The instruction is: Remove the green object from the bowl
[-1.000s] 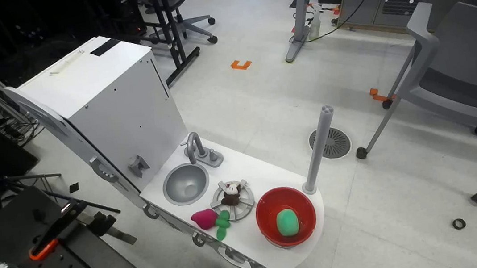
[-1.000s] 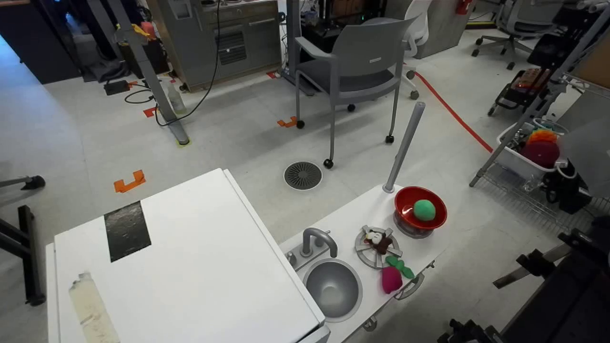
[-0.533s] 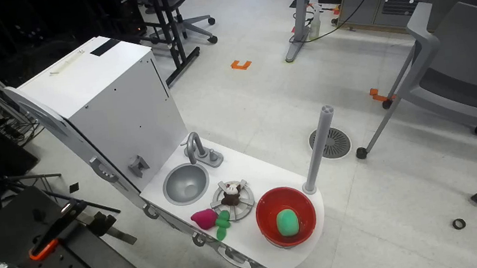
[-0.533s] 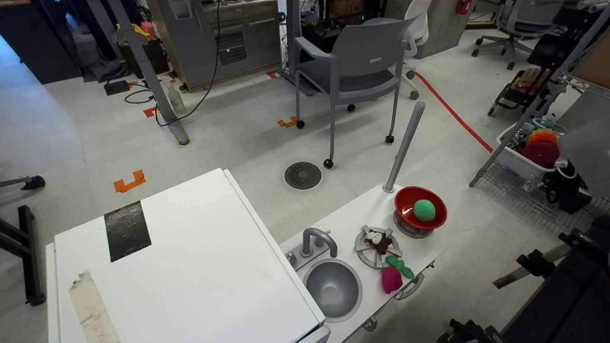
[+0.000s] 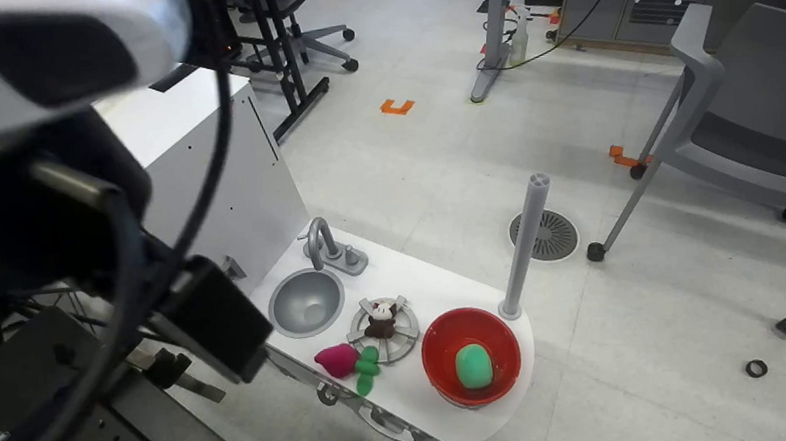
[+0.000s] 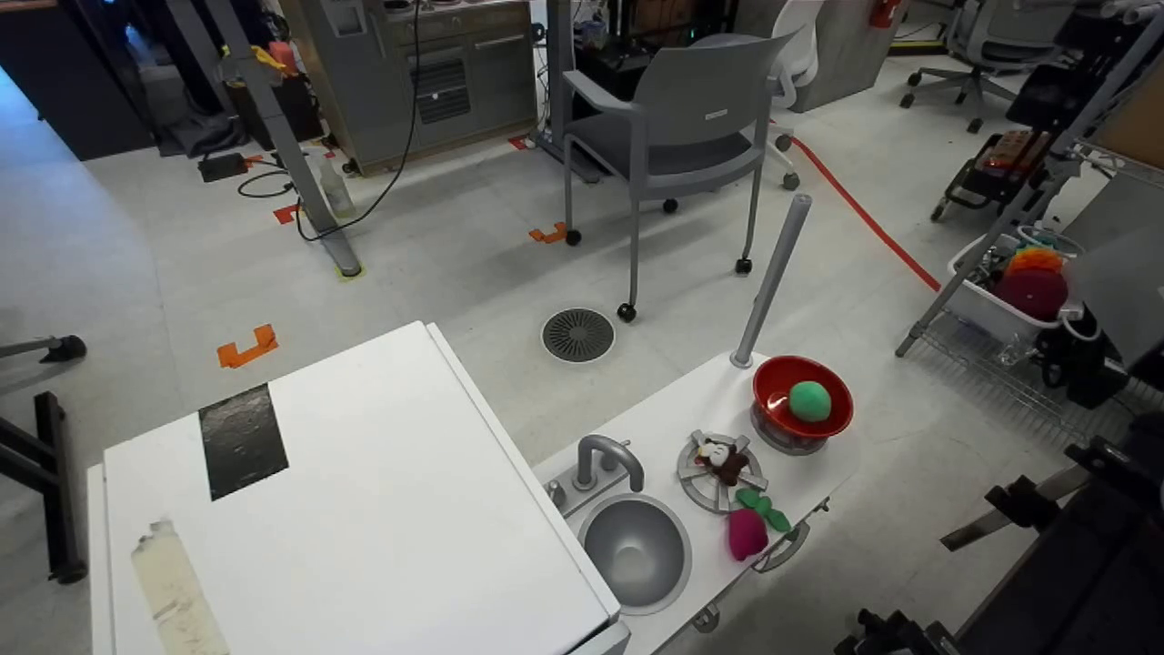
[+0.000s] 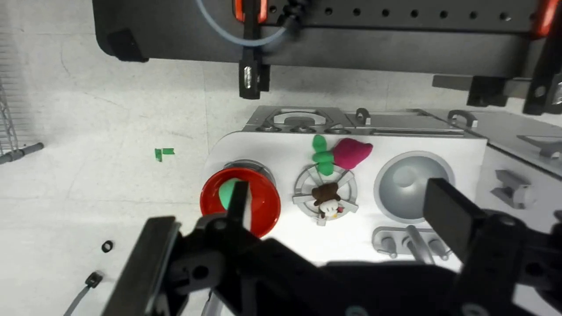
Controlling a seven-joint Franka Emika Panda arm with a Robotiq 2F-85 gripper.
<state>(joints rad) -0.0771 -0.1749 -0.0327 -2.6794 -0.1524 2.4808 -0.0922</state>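
The green object (image 5: 474, 366) is a light-green rounded lump lying inside the red bowl (image 5: 444, 340), near its wall. In an exterior view the lump (image 6: 809, 401) and the bowl (image 6: 771, 382) show at the end of a white counter. In the wrist view the lump (image 7: 227, 192) is partly hidden behind a gripper finger, in the bowl (image 7: 267, 199). My gripper (image 7: 338, 193) is wide open and empty, high above the counter. In an exterior view the blurred gripper (image 5: 217, 329) is at the left, well apart from the bowl.
A toy sink (image 5: 306, 303) with a faucet (image 5: 322, 243), a burner with a brown-white toy (image 5: 381, 319) and a pink toy with green leaves (image 5: 338, 360) share the counter. A grey post (image 5: 526, 250) rises beside the bowl. A white cabinet (image 6: 364, 509) stands tall by the sink.
The arm and gripper have come into an exterior view from the left, where neither showed before. The bowl, the green lump and the other toys have not moved.
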